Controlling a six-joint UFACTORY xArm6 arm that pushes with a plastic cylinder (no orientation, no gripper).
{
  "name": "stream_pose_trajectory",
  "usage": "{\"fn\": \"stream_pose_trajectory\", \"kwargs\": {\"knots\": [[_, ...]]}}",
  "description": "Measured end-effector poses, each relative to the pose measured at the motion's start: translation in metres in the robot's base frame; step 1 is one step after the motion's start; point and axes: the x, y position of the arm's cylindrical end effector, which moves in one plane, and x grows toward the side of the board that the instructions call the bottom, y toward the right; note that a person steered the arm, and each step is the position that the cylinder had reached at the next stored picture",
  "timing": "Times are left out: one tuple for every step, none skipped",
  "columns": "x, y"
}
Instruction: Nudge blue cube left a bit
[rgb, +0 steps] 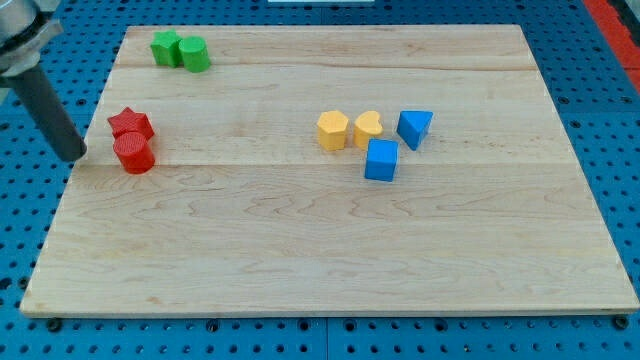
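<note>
The blue cube (381, 160) lies right of the board's middle, just below a yellow heart-shaped block (368, 129) and lower left of a blue triangular block (414, 127). A yellow hexagonal block (332, 130) sits left of the heart. My tip (75, 155) is at the board's left edge, far left of the blue cube, just left of a red cylinder (134, 153) and a red star (130, 125). It touches no block.
A green star-like block (166, 47) and a green cylinder (194, 54) sit at the board's top left. The wooden board (300, 250) lies on a blue perforated table (610, 110).
</note>
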Motion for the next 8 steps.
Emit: {"fn": "stream_pose_trajectory", "kwargs": {"knots": [[0.033,0.066],[0.027,0.076],[-0.014,0.053],[-0.049,0.024],[-0.077,0.015],[-0.093,0.015],[-0.121,0.015],[-0.136,0.01]]}}
